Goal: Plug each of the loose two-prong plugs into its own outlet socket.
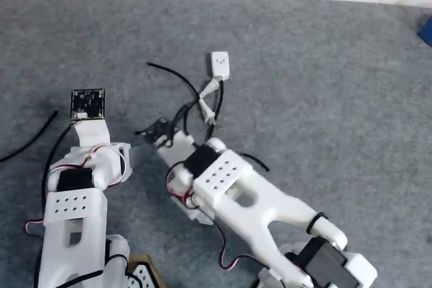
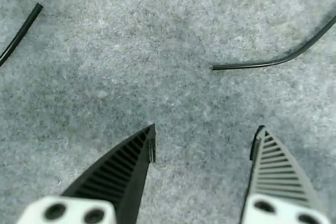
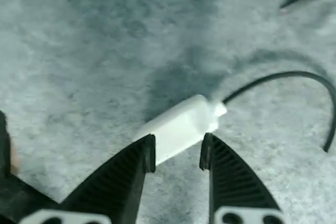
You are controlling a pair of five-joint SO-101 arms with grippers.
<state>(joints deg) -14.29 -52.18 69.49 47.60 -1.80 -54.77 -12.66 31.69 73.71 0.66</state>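
Right jaws stand partly apart, one ribbed black tip on each side of the near end of a white plug (image 3: 181, 127). One tip overlaps the plug's edge, and it cannot be told whether either tip presses on it. The plug lies tilted on the grey surface (image 3: 79, 51). A black plug cable (image 3: 283, 76) leaves its far end and curves away.

Left jaws are wide apart with nothing between them, over bare grey surface. Beyond their tips lies the cut end of a thin black wire (image 2: 252, 65). A second wire end (image 2: 21, 32) lies well apart from it, off to the other side.

In the high view, the left arm (image 1: 71, 207) runs up the near left, with its wrist camera board (image 1: 88, 104) at the far end. The right arm (image 1: 229, 180) slants from the near right toward the middle and ends close beside the left arm's wrist.

Just past the right arm's tip, black cable loops cross a white knotted lead (image 1: 208, 102). Farther on, where that lead ends, the white outlet socket (image 1: 219, 64) lies on the surface with two small dark slots showing on its face, well apart from the plug at the right jaws. A loose black strand (image 1: 27, 143) lies at the far left, near the left arm.
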